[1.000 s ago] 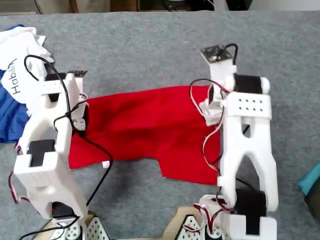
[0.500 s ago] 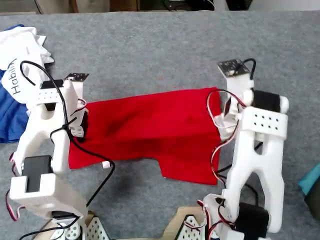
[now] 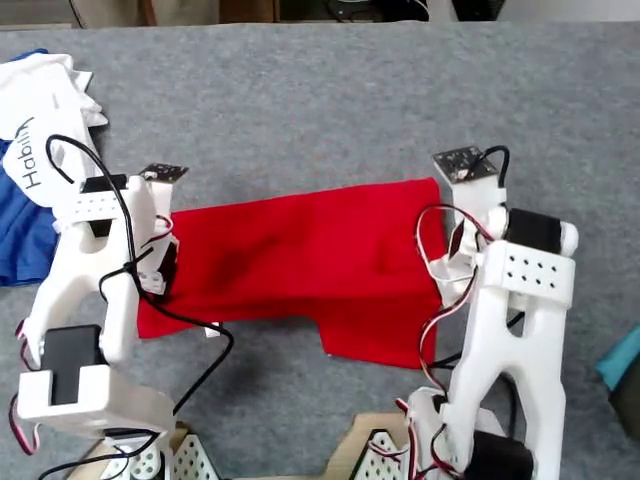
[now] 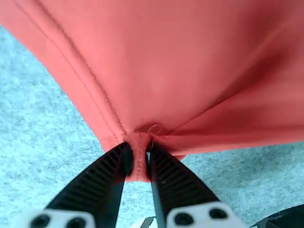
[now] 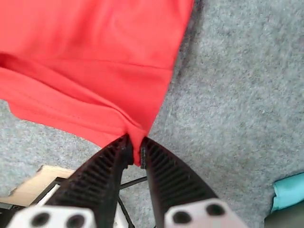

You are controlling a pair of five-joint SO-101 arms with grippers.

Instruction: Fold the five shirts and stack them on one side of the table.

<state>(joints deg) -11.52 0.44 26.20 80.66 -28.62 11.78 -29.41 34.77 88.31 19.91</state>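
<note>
Red shirt (image 3: 300,265): spread across the middle of the grey table (image 3: 320,90), lengthwise between the two arms. It lies partly folded, with one flap hanging out along the near edge.

Left gripper (image 4: 137,159): jaws drawn almost together, with a bunched corner of the red shirt's hem pinched between them. Only the thickness of the cloth is left as a gap. Stitching along the hem is seen running into the pinch. In the high view this end of the shirt is at the left side of the table.

Right gripper (image 5: 135,151): jaws likewise nearly closed and clamped on a pointed corner of the red shirt at the opposite end. Folds of cloth are seen fanning away from the grip, with grey table beside it.

White shirt (image 3: 40,110) and blue shirt (image 3: 18,235): heaped loosely at the far left edge of the table (unfolded, the white lying partly over the blue), apart from the red shirt.

Teal object (image 3: 622,365): noted at the right edge; what it is cannot be told.

Wooden board (image 3: 360,440): seen at the arms' bases.
</note>
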